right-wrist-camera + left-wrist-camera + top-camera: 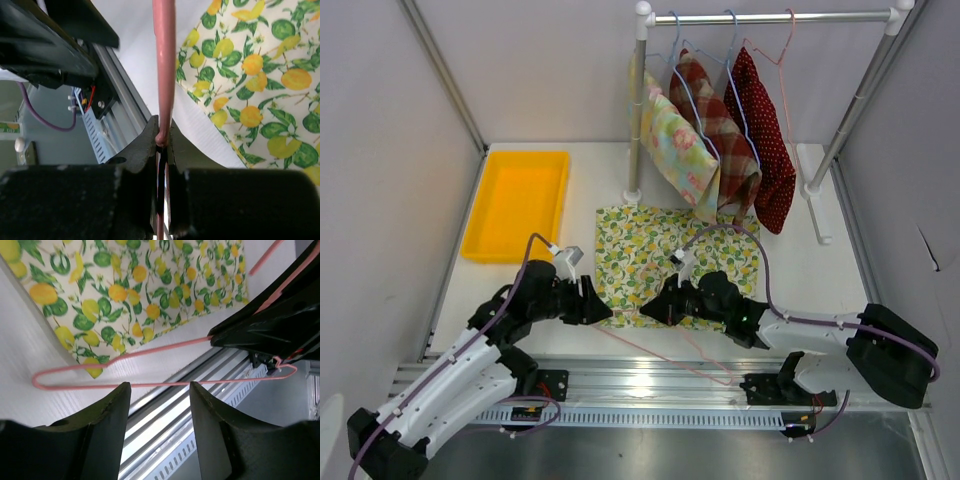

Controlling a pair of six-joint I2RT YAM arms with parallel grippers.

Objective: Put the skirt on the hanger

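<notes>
We begin with the white table (pixel 800 270), which carries a clothes rack (pixel 770 17) at the upper right of the top view with three garments already hung on it. The lemon-print skirt (pixel 660 255) lies flat at the centre, and an empty yellow tray (pixel 515 200) sits well apart at the left. Below the skirt, a pink wire hanger (pixel 660 350) runs slantwise from the skirt's lower left corner down toward the lower right. In the left wrist view its rounded end (pixel 50 380) overlaps that corner of the cloth. The right gripper (pixel 650 310) is clamped tight on the wire, as the right wrist view shows (pixel 164 132). The left gripper (pixel 603 308) stands about half open and holds nothing, with the hanger's lower wire crossing just off its tips (pixel 160 390). The right gripper is over the skirt's lower part and the left gripper at its lower left corner in the top view, and we judge the free left gripper the better placed to lift its near edge.
</notes>
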